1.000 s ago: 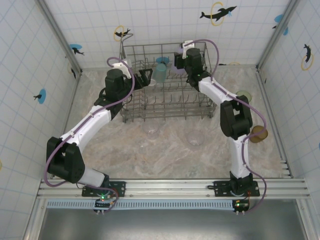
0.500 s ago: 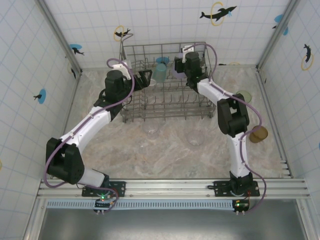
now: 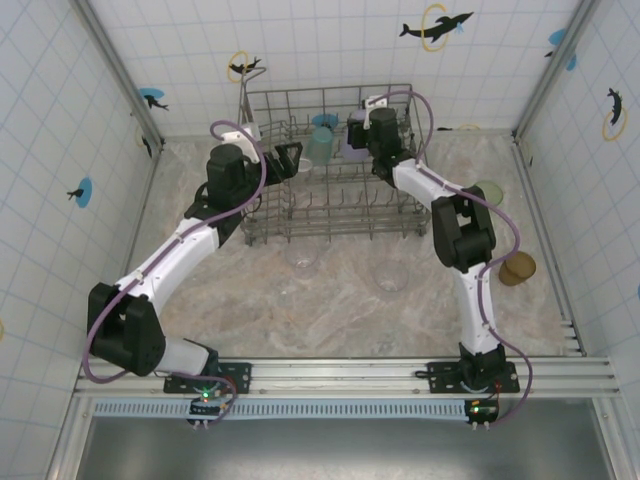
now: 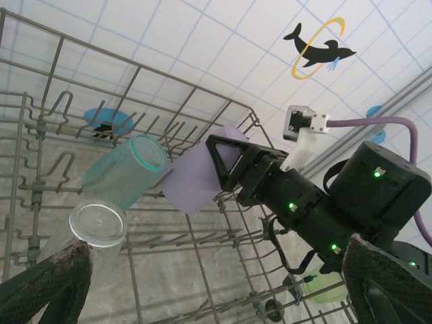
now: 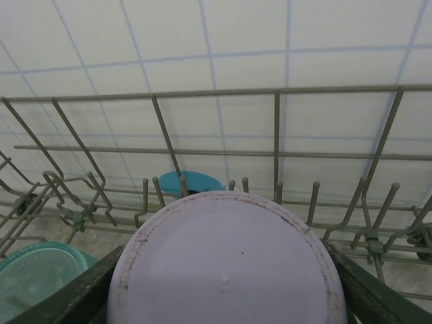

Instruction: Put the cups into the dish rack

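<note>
Clasping the smooth lavender cup (image 4: 196, 182) by its rounded wall, the right hand (image 5: 223, 273) holds it among the thin grey wires of the dish rack (image 5: 277, 121); a textured teal cup (image 4: 125, 172) lies tilted just left of it; the left hand (image 4: 216, 287) gapes empty, with a clear cup (image 4: 98, 226) near its left finger.

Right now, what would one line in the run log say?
right gripper: holding lavender cup within dish rack | left gripper: open, empty | racked: teal cup, clear cup
</note>
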`<act>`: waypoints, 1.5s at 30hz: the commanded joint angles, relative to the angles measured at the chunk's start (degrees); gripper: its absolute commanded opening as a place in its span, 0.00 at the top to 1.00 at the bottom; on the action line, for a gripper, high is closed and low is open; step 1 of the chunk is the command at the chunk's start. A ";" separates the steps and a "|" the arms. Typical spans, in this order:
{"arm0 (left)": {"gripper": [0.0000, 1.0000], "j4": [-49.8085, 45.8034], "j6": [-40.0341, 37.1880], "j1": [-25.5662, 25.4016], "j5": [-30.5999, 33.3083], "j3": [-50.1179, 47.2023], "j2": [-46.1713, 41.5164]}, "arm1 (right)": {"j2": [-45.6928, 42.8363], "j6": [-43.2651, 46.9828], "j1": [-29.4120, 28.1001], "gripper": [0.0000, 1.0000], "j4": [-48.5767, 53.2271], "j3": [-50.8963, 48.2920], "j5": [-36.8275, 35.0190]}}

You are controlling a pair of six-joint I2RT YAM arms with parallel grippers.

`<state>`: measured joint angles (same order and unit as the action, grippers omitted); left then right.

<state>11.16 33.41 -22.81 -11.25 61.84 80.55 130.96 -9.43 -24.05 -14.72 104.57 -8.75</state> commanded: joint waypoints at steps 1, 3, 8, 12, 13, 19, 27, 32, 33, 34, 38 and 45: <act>0.02 0.37 0.51 0.31 0.65 -0.72 -1.11 | 2.88 -1.46 -0.38 0.71 -2.43 0.37 0.93; 0.02 0.42 0.56 0.31 0.73 -0.76 -1.10 | 3.62 -1.14 -0.44 0.71 -2.00 0.38 0.78; 0.02 0.36 0.65 0.31 0.41 -0.68 -1.10 | 4.35 2.22 -1.11 0.64 -0.36 0.62 -0.70; 0.02 0.32 0.99 0.28 0.08 -0.41 -1.09 | 3.22 2.21 -1.35 0.45 0.70 0.63 -0.65; 0.02 0.27 1.06 0.30 0.07 -0.40 -1.10 | 2.79 1.94 -1.36 0.41 0.92 0.63 -0.43; 0.02 -0.16 2.50 0.31 -0.92 0.22 -1.71 | -1.00 -1.02 -1.36 0.00 3.41 1.79 1.11; 0.02 0.49 4.46 0.31 -2.11 0.85 -3.51 | -4.92 -2.05 -1.43 0.00 12.90 6.86 2.12; 0.02 0.58 5.44 0.29 -2.29 -0.50 -5.57 | -9.34 -2.52 -1.48 0.00 15.50 6.52 1.96; 0.02 0.47 5.43 0.31 -2.22 -1.03 -6.05 | -10.31 -2.58 -1.47 0.00 16.06 6.43 1.66; 0.02 0.39 5.41 0.31 -2.06 -1.55 -6.50 | -10.99 -2.60 -1.50 0.00 16.64 6.43 1.61; 0.02 -0.51 5.51 0.31 -1.47 -4.11 -8.01 | -14.58 -2.24 -1.44 0.00 18.09 5.99 0.67; 0.02 -2.12 6.35 0.29 -1.51 -5.42 -10.09 | -19.88 -1.04 -0.27 0.00 23.26 6.00 -1.29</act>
<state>9.58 38.50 -22.81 -12.58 56.77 72.18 115.22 -11.03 -24.99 5.02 108.66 -8.27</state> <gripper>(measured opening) 0.975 0.996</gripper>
